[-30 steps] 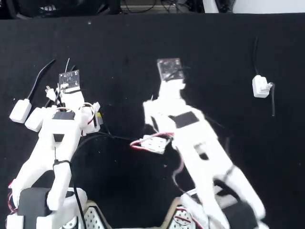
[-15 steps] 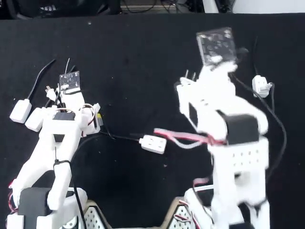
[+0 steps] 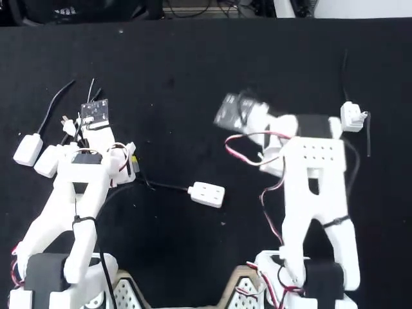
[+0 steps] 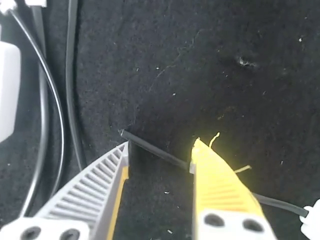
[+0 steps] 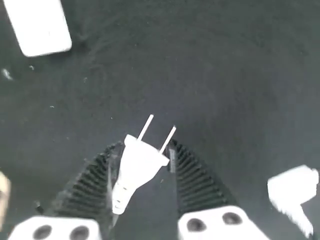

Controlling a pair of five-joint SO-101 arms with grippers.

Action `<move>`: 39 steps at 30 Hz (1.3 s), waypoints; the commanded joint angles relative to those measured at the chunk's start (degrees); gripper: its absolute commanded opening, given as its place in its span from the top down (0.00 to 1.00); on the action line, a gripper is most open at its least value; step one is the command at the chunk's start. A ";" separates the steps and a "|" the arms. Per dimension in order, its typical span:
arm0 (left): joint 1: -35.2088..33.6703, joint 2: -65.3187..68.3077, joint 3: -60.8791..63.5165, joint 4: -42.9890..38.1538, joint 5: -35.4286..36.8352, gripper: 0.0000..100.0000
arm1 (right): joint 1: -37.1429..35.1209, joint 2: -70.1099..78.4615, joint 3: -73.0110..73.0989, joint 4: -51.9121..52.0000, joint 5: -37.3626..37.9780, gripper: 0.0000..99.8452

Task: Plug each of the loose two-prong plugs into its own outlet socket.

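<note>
- High view: I see the black counter with a white outlet block near its middle, between my two arms. The block's cord runs off towards the left arm.
- Another white block lies near the counter's left edge, beside the left arm, and a black lead trails away from it.
- What looks like a loose plug sits just beside the left arm's wrist.
- A small white adapter sits far to the right, close to the right arm.
- Right wrist view: my right gripper is pinching a white two-prong plug by its body. Both prongs stick out past the fingertips.
- Beyond the held plug, a flat white piece lies on the counter. I cannot tell what the blurred white shape to one side is.
- Left wrist view: my left gripper is spread, one finger grey and one yellow, low over the counter.
- A thin black cable crosses the gap between the fingertips. I cannot tell whether either finger touches it.
- More dark leads run along the counter nearby.
</note>
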 commanded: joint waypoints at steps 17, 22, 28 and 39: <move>-0.31 -1.76 -0.31 -0.70 0.62 0.80 | 1.85 0.57 12.26 -26.02 -23.56 0.82; -0.04 -1.67 -0.31 -0.70 0.62 0.80 | 4.75 5.41 1.98 -16.88 -27.87 0.82; -0.04 -1.76 -0.31 -0.70 0.62 0.80 | 9.67 20.09 -2.95 -20.40 -21.98 0.82; 0.04 -1.76 -0.40 -0.70 0.62 0.80 | 9.58 22.20 -4.00 -17.85 -14.24 0.82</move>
